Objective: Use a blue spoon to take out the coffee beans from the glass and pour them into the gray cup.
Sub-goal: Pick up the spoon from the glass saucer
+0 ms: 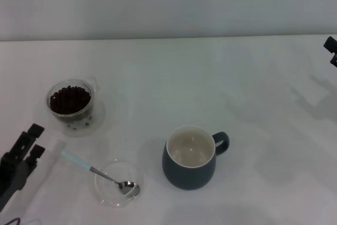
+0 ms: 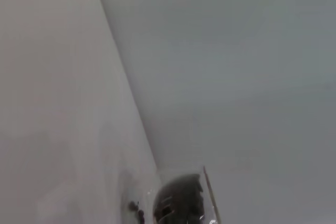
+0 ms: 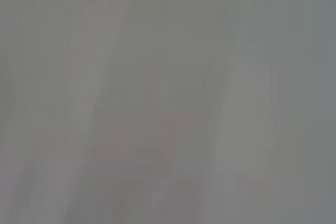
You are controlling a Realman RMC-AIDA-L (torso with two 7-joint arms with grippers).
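Note:
The glass (image 1: 70, 101) stands at the left of the white table, filled with dark coffee beans (image 1: 69, 99); it also shows in the left wrist view (image 2: 181, 200). The blue spoon (image 1: 100, 173) lies with its metal bowl in a shallow clear dish (image 1: 105, 193) and its pale blue handle pointing left onto the table. The gray cup (image 1: 190, 169) stands upright at front centre, its cream inside empty and its handle to the right. My left gripper (image 1: 36, 142) is open and empty at the front left, left of the spoon handle. My right gripper (image 1: 331, 50) is parked at the far right edge.
A few loose beans (image 1: 78, 125) lie at the glass's base, also seen in the left wrist view (image 2: 137, 211). The white table (image 1: 253, 104) runs back to a pale wall. The right wrist view shows only blank grey.

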